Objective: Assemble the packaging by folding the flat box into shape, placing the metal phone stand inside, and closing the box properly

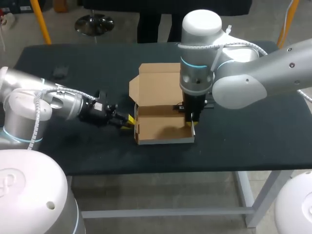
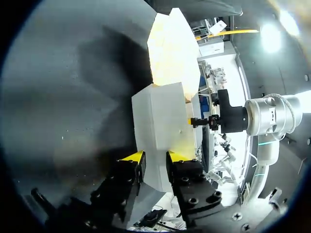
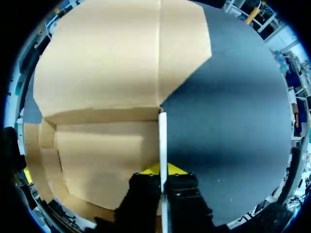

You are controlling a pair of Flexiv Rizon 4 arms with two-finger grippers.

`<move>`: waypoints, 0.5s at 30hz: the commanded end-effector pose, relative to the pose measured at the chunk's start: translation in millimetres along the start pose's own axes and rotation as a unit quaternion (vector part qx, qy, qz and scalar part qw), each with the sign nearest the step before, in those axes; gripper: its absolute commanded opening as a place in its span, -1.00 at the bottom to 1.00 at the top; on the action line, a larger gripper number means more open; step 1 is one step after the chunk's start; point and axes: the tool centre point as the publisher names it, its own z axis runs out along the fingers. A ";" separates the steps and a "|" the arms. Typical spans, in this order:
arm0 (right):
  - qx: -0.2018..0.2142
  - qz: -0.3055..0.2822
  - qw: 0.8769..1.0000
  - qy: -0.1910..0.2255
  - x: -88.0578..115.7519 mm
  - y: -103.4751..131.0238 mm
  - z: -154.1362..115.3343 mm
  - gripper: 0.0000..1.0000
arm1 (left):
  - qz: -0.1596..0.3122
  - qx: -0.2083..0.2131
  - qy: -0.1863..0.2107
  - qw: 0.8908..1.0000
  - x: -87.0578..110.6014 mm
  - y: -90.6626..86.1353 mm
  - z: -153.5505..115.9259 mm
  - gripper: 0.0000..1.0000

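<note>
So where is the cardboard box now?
Head view: the box sits central on the table, lid open, right side wall gripped by the right tool, the left tool open at the left wall.

Open cardboard box [image 1: 161, 105]: plain tan inside, pale grey-white outside. Flat table top [image 1: 243, 141]: uniform matte black. Left gripper [image 1: 127, 122] and right gripper [image 1: 192, 125]: black bodies, bright yellow tips. Left arm [image 1: 29, 100] and right arm [image 1: 258, 73]: silver-grey and white, with thin light-blue rings.

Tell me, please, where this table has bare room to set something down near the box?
Bare table runs along the near edge before the box and widens to its right. The back left is free, save a small dark object. The box's sides are crowded: left gripper is open at one wall and right gripper clamps the other.
</note>
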 end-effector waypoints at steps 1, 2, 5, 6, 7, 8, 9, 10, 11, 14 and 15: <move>0.002 0.000 1.000 -0.002 1.0 0.5 -0.9 -1.00 | -0.001 -0.001 0.003 1.000 1.0 -1.9 2.1 -0.33; 0.002 0.000 1.000 -0.002 1.0 0.5 -0.9 -1.00 | -0.001 -0.001 0.003 1.000 1.5 -2.2 2.4 -0.32; 0.002 0.000 1.000 -0.002 1.0 0.5 -0.9 -1.00 | -0.002 -0.004 0.005 1.000 2.7 -2.8 4.3 -0.28; 0.002 0.000 1.000 -0.002 1.0 0.5 -0.9 -1.00 | -0.002 -0.004 0.005 1.000 3.0 -3.2 5.3 -0.27; 0.002 0.000 1.000 -0.002 1.0 0.5 -0.9 -1.00 | -0.003 -0.006 0.005 1.000 3.2 -3.4 6.5 -0.26; 0.002 0.000 1.000 -0.002 1.0 0.5 -0.9 -1.00 | -0.005 -0.007 0.004 1.000 3.4 -3.9 7.5 -0.25; 0.002 0.000 1.000 -0.002 1.0 0.5 -0.9 -1.00 | -0.006 -0.007 0.004 1.000 3.7 -4.3 8.4 -0.26; 0.002 0.000 1.000 -0.002 1.0 0.5 -0.9 -1.00 | -0.006 -0.008 0.004 1.000 4.1 -4.7 9.4 -0.26; 0.002 0.000 1.000 -0.002 1.0 0.5 -0.9 -1.00 | -0.007 -0.009 0.004 1.000 4.6 -5.1 10.3 -0.25; 0.002 0.000 1.000 -0.002 1.0 0.5 -0.9 -1.00 | -0.006 -0.013 0.000 1.000 6.6 -5.9 13.1 -0.24; 0.002 0.000 1.000 -0.002 1.0 0.5 -0.9 -1.00 | -0.005 -0.014 -0.003 1.000 7.1 -6.2 13.8 -0.23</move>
